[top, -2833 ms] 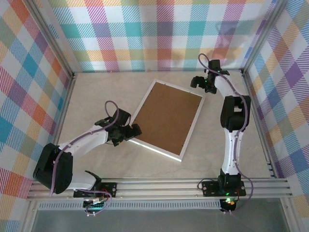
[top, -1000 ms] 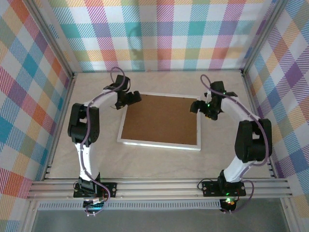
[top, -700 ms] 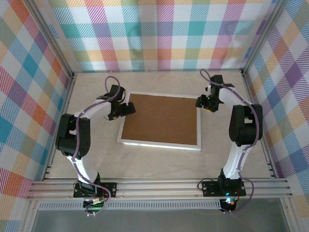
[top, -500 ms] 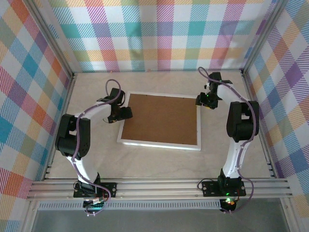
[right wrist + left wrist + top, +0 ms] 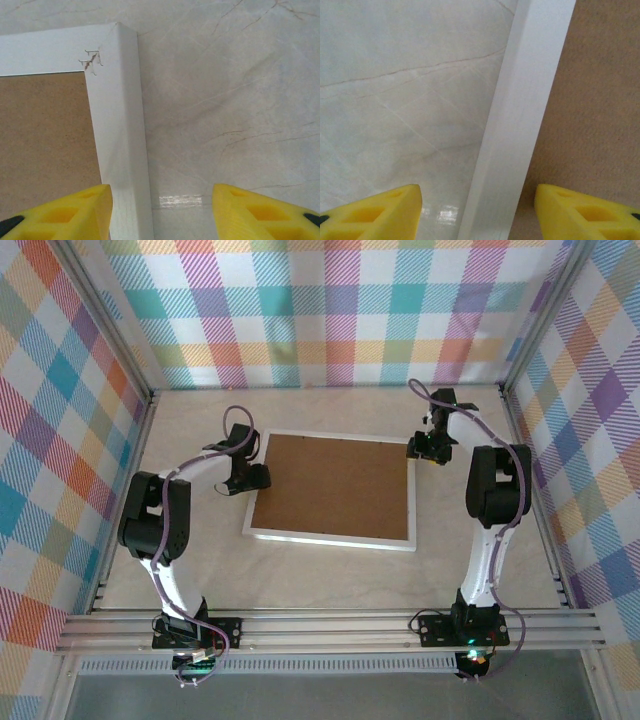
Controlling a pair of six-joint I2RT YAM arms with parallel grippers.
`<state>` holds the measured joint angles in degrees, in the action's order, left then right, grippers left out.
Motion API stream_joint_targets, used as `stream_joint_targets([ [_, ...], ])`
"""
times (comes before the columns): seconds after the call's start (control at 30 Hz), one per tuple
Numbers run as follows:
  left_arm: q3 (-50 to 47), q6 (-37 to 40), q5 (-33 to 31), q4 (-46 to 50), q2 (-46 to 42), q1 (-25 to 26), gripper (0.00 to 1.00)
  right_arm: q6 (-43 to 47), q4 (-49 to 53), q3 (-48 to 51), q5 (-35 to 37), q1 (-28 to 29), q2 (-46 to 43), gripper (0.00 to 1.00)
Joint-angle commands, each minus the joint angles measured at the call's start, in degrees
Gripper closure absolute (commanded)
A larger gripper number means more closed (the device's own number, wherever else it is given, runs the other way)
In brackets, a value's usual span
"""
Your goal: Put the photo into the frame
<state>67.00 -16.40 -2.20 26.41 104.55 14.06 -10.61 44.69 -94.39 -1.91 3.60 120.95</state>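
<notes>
You had one frame point(image 5: 330, 539) with a brown backing board point(image 5: 335, 485) between your claws. You had two claws: left gripper point(image 5: 257, 478) and right gripper point(image 5: 424, 452).

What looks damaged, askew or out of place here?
The frame carries small grey marks at its white corner joint, like staples or chips; I cannot tell which. Otherwise nothing stands out: it lies flat, brown backing board up.

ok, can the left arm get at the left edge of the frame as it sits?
Probably yes. The left gripper hangs open over the white edge of the frame, one finger above the table, the other above the brown backing; nothing lies between.
</notes>
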Motion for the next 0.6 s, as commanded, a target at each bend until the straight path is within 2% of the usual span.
stream_joint_targets([
  [0.0,0.84,1.65,0.00,0.35,2.02,-0.60,0.38,0.42,0.84,-0.88,-0.43,0.34,0.60,0.45],
  [0.07,0.94,1.70,-0.41,0.47,2.43,-0.64,0.40,0.63,0.92,-0.63,-0.16,0.35,0.45,0.45],
  [0.27,0.77,2.30,-0.78,0.90,2.11,-0.62,0.57,1.39,1.68,-0.62,0.51,0.28,0.08,0.45],
  [0.37,0.45,3.01,-0.08,0.83,1.53,-0.62,0.62,1.39,1.96,-0.86,1.18,0.30,0.32,0.45],
  [0.57,0.04,3.59,0.94,0.85,1.18,-0.29,0.65,1.10,2.07,-1.24,0.69,0.42,1.43,0.45],
])
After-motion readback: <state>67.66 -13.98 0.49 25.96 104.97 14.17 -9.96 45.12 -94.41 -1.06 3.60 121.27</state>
